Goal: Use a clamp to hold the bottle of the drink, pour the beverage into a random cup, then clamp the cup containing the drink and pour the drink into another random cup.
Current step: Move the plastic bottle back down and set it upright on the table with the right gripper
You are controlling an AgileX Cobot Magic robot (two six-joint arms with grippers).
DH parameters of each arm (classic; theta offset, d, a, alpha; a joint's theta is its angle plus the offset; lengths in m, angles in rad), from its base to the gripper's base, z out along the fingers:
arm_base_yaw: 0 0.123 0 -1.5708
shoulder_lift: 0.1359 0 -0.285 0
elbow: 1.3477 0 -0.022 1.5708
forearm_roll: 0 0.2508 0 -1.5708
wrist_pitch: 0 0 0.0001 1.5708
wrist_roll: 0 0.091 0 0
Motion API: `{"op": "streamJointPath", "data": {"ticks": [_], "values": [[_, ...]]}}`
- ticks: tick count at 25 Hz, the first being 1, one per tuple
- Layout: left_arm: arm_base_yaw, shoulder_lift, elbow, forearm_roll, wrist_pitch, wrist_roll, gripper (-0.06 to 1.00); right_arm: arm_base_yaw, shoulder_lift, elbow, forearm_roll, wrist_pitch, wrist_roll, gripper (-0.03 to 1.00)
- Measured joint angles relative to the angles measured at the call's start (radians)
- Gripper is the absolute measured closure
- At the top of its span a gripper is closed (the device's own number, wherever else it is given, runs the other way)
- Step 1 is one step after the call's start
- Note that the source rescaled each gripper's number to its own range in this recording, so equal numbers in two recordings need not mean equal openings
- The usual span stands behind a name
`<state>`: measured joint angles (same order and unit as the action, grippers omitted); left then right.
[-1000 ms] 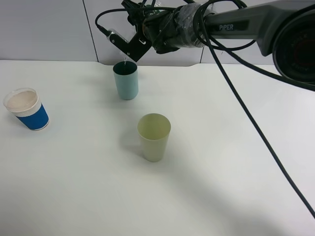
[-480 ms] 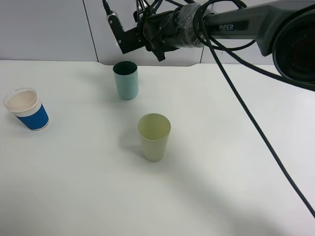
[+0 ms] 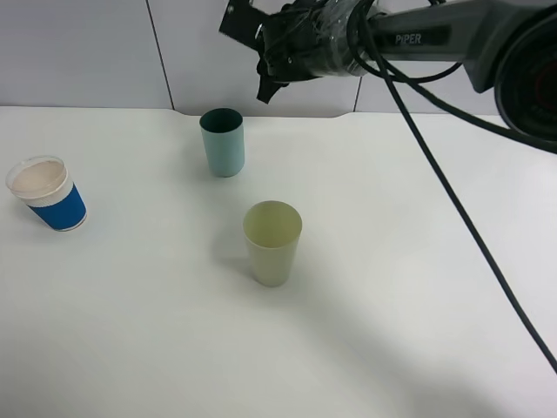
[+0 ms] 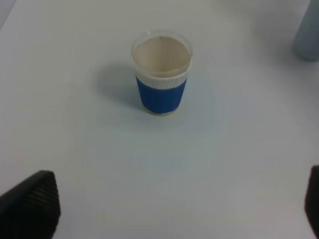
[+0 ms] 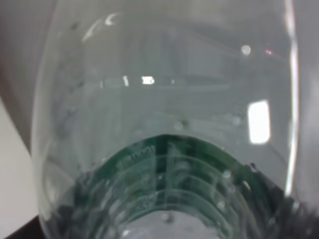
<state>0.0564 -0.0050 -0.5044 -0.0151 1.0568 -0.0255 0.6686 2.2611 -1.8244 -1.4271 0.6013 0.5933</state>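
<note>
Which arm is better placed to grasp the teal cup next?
Left, probably: the left gripper is open and empty, with the teal cup in its wrist view; the right gripper is shut on the bottle.

You have a pale yellow-green tumbler standing upright, mouth up, near the middle of the white table; behind the table you see grey wall panels.

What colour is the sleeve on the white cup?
The sleeve is bright blue, clearest in the left wrist view.
</note>
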Motion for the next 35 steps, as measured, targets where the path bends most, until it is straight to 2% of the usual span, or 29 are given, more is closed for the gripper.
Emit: {"op": "streamJointPath", "data": {"ticks": [4,8,12,17,22,24,26,31,33,35], "values": [[0.0,0.0,0.0,0.0,0.0,0.0,-0.06,-0.008,-0.056,0.0,0.112,0.071,0.186,0.97],[0.0,0.0,0.0,0.0,0.0,0.0,-0.06,-0.025,-0.102,0.0,0.277,0.125,0.224,0.97],[0.0,0.0,0.0,0.0,0.0,0.0,-0.06,-0.045,-0.127,0.0,0.463,0.138,0.204,0.97],[0.0,0.0,0.0,0.0,0.0,0.0,-0.06,-0.057,-0.134,0.0,0.682,0.129,0.061,0.97],[0.0,0.0,0.0,0.0,0.0,0.0,-0.06,-0.057,-0.145,0.0,0.806,0.093,-0.064,0.97],[0.0,0.0,0.0,0.0,0.0,0.0,-0.06,-0.058,-0.158,0.0,0.846,0.051,-0.134,0.97],[0.0,0.0,0.0,0.0,0.0,0.0,-0.06,-0.062,-0.174,0.0,0.895,-0.008,-0.253,0.97],[0.0,0.0,0.0,0.0,0.0,0.0,-0.06,-0.092,-0.185,0.0,1.129,-0.165,-0.57,0.97],[0.0,0.0,0.0,0.0,0.0,0.0,-0.06,-0.108,-0.185,0.0,1.209,-0.184,-0.627,0.97],[0.0,0.0,0.0,0.0,0.0,0.0,-0.06,-0.122,-0.185,0.004,1.265,-0.2,-0.638,0.97]]}}
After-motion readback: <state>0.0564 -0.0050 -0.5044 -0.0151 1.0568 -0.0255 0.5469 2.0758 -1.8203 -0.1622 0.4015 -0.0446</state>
